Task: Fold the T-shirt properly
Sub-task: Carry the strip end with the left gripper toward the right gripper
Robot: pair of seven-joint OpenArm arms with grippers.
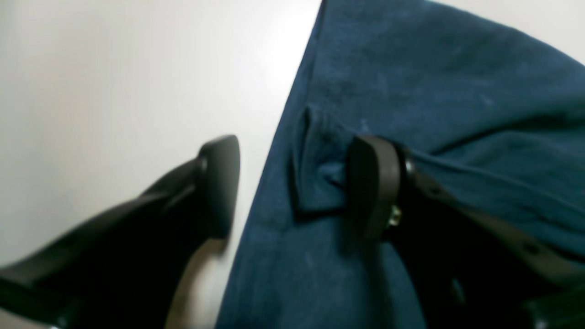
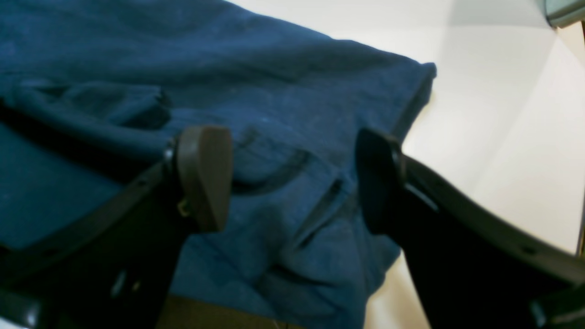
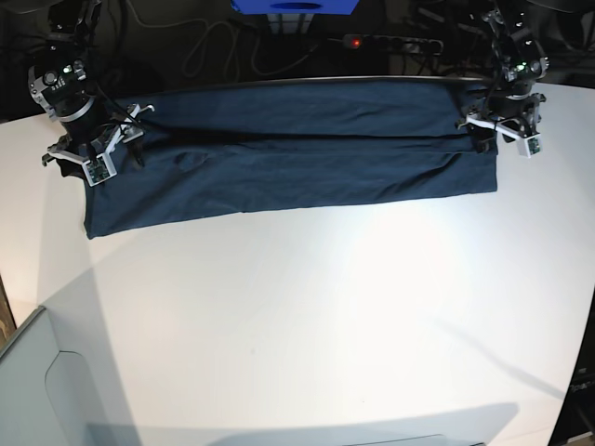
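The dark navy T-shirt (image 3: 297, 158) lies folded into a long band across the far part of the white table (image 3: 307, 307). My left gripper (image 3: 498, 131) is at the band's right end. In the left wrist view it (image 1: 297, 183) is open and straddles the shirt's edge (image 1: 411, 91); one finger is over bare table, the other over a small raised fold of cloth. My right gripper (image 3: 93, 153) is at the band's left end. In the right wrist view it (image 2: 292, 178) is open, both fingers above wrinkled cloth (image 2: 274, 105) near the shirt's corner.
Cables and a power strip (image 3: 372, 42) run behind the table's far edge, next to a blue box (image 3: 293, 7). A grey bin (image 3: 37, 390) stands at the front left corner. Bare white table lies in front of the shirt.
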